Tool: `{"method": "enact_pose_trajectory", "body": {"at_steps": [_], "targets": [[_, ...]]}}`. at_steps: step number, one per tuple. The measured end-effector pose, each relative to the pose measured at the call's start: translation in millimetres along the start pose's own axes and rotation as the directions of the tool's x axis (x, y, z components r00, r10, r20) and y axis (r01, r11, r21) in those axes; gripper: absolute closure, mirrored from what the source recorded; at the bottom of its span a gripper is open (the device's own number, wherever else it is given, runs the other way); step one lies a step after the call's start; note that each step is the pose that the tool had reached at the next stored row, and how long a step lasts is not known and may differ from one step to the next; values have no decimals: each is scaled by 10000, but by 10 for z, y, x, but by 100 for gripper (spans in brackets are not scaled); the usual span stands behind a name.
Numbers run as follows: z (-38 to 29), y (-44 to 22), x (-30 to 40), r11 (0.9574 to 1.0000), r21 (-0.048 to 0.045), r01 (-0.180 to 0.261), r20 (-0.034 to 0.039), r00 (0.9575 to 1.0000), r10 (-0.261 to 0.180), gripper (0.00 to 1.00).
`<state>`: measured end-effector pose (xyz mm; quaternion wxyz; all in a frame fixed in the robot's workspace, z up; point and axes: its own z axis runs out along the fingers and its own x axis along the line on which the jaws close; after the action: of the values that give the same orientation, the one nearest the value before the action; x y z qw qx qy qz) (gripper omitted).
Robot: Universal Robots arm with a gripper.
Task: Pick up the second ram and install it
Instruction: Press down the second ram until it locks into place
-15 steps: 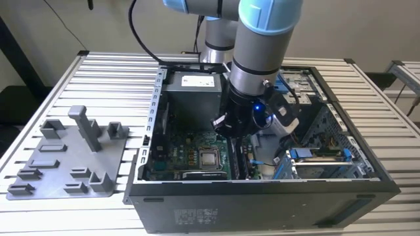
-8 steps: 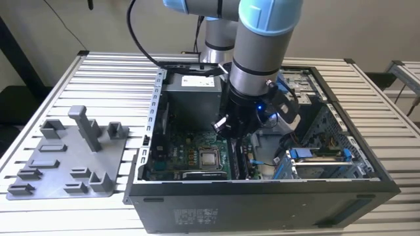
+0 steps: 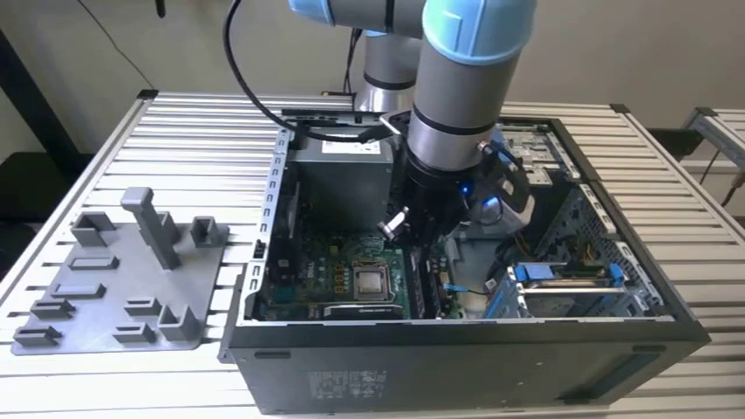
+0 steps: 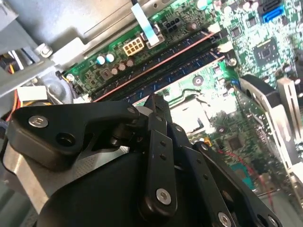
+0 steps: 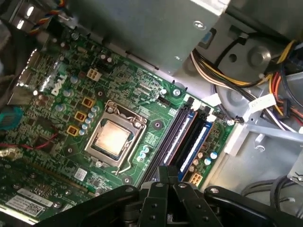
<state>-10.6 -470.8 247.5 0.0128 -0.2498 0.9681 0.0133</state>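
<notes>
A ribbed metal desk [image 3: 198, 131] carries an open black case [image 3: 466, 358] and a grey plastic jig [image 3: 128, 279] with upright posts; the arm's gripper [image 3: 407, 231] reaches down into the case above the green board [image 3: 338, 279]. In the second wrist view the matte black fingers [image 4: 158, 118] appear pressed together, nothing between them; the ram [image 4: 161, 71], long and thin, lies seated in its slot. In the first wrist view the square silver processor [image 5: 113, 137] lies beside the slots [image 5: 182, 137].
</notes>
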Motion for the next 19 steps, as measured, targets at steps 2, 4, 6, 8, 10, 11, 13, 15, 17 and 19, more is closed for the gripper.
{"method": "enact_pose_trajectory", "body": {"at_steps": [2, 4, 6, 8, 10, 11, 13, 15, 17, 19], "targets": [[2, -6, -10, 9998, -6, 215, -5, 9998, -215, 89], [6, -9, -16, 9991, -14, 423, -8, 9991, -423, 89], [9, -12, -21, 9979, -20, 641, -13, 9979, -641, 89], [12, -13, -22, 9961, -23, 878, -11, 9961, -878, 89], [13, -13, -23, 9932, -24, 1162, 0, 9932, -1162, 89], [14, -13, -24, 9908, -18, 1356, 17, 9908, -1356, 89], [14, -13, -24, 9855, -4, 1698, 45, 9855, -1698, 89], [14, -13, -23, 9801, 0, 1983, 58, 9801, -1983, 89], [13, -13, -23, 9721, 7, 2345, 75, 9721, -2345, 89], [13, -14, -24, 9662, 7, 2578, 80, 9662, -2578, 89]]}}
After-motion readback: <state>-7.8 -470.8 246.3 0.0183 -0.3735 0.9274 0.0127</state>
